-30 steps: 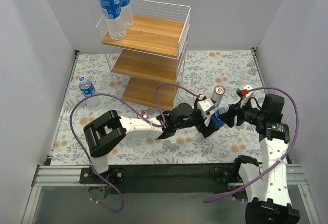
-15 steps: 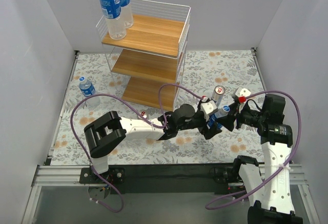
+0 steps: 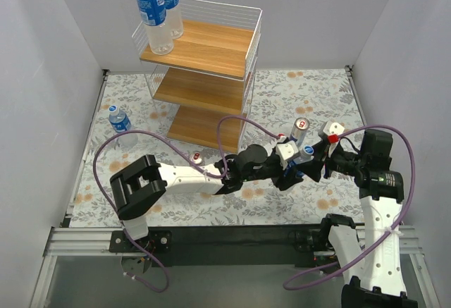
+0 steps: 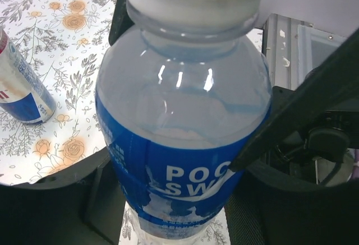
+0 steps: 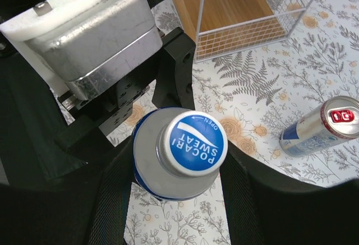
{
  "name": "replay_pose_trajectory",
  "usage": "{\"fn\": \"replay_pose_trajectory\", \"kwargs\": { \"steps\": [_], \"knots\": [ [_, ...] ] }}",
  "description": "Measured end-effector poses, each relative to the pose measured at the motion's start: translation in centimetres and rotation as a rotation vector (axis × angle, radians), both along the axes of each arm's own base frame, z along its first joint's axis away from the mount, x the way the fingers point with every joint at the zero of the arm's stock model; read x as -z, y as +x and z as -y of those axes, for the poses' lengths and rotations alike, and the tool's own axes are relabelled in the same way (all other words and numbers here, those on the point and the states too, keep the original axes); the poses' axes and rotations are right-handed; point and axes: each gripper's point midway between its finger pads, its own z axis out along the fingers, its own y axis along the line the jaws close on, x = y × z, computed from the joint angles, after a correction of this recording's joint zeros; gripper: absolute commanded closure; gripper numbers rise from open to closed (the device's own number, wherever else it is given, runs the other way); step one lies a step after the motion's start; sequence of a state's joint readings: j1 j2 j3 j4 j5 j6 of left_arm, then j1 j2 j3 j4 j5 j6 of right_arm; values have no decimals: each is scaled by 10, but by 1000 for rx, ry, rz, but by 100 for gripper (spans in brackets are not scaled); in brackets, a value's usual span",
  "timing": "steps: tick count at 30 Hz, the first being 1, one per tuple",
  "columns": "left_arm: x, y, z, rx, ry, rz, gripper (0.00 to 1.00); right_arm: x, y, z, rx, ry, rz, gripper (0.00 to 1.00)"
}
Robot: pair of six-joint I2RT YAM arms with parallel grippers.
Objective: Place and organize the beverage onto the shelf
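A clear bottle [image 3: 305,157] with a blue label and blue cap stands upright right of centre, held between both grippers. My right gripper [image 3: 315,163] is shut on it from the right; in the right wrist view its fingers flank the bottle [image 5: 192,143] below the cap. My left gripper [image 3: 292,170] is shut on the same bottle [image 4: 185,144] from the left, its fingers [image 4: 67,200] against the label. Two more bottles [image 3: 152,13] stand on the top board of the shelf [image 3: 211,51]. Another bottle [image 3: 121,125] stands on the mat at far left.
A slim can [image 3: 299,130] stands just behind the held bottle, also seen as the can [image 5: 322,124] and the can [image 4: 22,88]. A second can [image 3: 197,157] sits by the left arm, in front of the shelf. White walls enclose the floral mat [image 3: 303,96].
My left gripper's jaws have closed in on the bottle that the right gripper holds. Both arms and the bottle have risen slightly.
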State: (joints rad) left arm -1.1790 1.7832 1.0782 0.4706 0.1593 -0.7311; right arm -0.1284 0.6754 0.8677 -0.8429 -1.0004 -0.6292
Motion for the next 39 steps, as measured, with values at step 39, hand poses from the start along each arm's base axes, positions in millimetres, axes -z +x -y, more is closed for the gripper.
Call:
{"fn": "replay_pose_trajectory", "kwargs": {
  "steps": [39],
  "knots": [
    [-351, 12, -159, -385, -222, 288, 100, -25, 58, 30, 271, -28, 40, 10]
  ]
}}
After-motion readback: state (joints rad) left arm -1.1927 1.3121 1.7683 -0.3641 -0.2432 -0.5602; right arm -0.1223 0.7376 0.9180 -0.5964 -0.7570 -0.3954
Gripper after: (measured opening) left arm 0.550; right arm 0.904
